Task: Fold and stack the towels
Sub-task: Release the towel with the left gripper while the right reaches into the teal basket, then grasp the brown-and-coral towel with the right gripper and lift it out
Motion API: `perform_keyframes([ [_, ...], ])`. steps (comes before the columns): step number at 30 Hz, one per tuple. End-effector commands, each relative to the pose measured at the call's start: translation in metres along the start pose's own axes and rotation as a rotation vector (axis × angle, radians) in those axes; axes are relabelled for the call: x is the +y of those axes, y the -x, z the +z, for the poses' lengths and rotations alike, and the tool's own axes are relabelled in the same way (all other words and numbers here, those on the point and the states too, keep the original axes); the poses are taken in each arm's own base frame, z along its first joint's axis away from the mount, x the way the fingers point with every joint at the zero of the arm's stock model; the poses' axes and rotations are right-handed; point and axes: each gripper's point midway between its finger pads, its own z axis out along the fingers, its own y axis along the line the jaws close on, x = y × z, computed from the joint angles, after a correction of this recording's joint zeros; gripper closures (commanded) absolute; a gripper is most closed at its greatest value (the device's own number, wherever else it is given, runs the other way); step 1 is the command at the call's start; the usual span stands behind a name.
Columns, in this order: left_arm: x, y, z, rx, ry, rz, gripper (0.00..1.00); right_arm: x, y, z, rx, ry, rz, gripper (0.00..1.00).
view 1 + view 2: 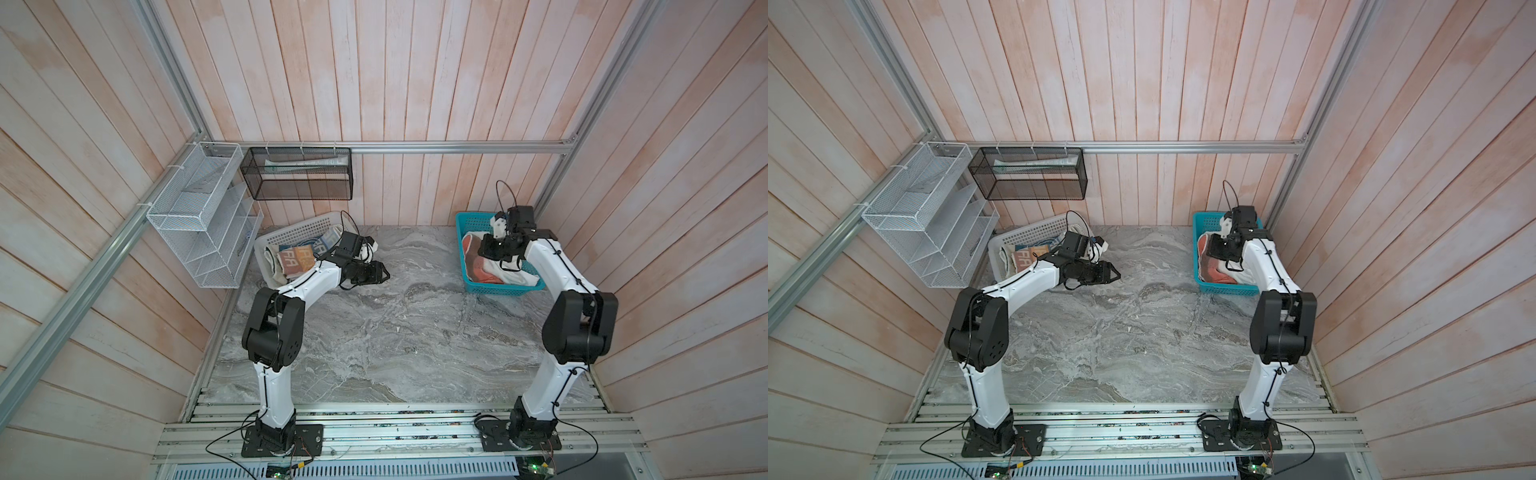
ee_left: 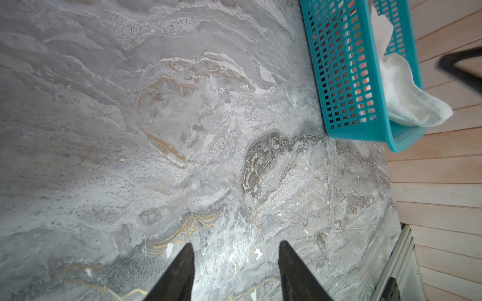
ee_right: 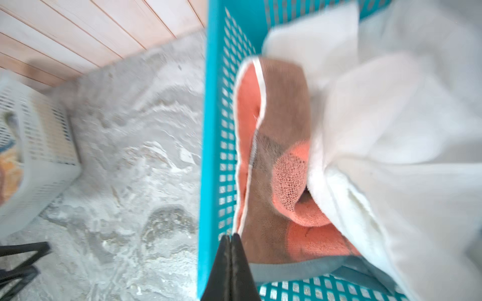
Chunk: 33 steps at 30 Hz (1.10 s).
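A salmon-brown towel (image 1: 484, 270) (image 3: 281, 104) with white trim lies crumpled in the teal basket (image 1: 467, 220) (image 3: 211, 130) at the back right. A plain white towel (image 1: 521, 274) (image 3: 391, 117) lies over it and hangs over the basket's rim. My right gripper (image 1: 485, 251) (image 3: 230, 235) hovers above that basket. It is shut, and its tips are above the towel, holding nothing. A lettered white, blue and orange towel (image 1: 296, 258) sits in the white basket (image 1: 299, 230) at the back left. My left gripper (image 1: 386, 274) (image 2: 236, 243) hangs open over bare marble beside the white basket, holding nothing.
The marble tabletop (image 1: 395, 332) spreads between the two baskets. A white wire shelf (image 1: 199, 216) and a black mesh basket (image 1: 297, 174) hang on the walls at the back left. Wooden walls close in on three sides.
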Motion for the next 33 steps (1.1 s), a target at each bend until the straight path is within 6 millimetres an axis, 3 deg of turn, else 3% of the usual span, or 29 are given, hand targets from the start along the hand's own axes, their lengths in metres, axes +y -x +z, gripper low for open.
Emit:
perform_keyframes([
  [1,-0.026,0.019,-0.024,-0.091,-0.065,0.03,0.47,0.038,0.026,-0.063,-0.128,0.044,-0.064,1.0],
  [4,-0.035,0.02,-0.03,-0.107,-0.082,0.034,0.48,0.059,0.036,-0.094,-0.204,0.056,-0.1,1.0],
  [7,-0.044,0.015,-0.027,-0.098,-0.099,0.031,0.48,0.052,0.04,-0.096,-0.252,0.009,-0.105,0.98],
  [9,-0.048,0.008,-0.021,-0.078,-0.104,0.028,0.48,0.038,0.035,-0.078,-0.217,-0.014,-0.081,0.85],
  [13,-0.062,-0.003,-0.003,-0.041,-0.123,0.025,0.47,0.017,0.013,-0.022,-0.089,-0.004,-0.042,0.71],
  [20,-0.11,0.002,0.036,-0.033,-0.212,0.053,0.48,-0.03,-0.011,0.058,0.027,-0.065,0.031,0.61],
  [25,-0.137,0.002,0.063,0.005,-0.274,0.078,0.47,-0.06,-0.035,0.092,0.08,-0.145,0.079,0.56],
  [33,-0.13,-0.007,0.081,0.047,-0.277,0.06,0.48,-0.081,-0.065,0.13,0.185,-0.18,0.077,0.55],
])
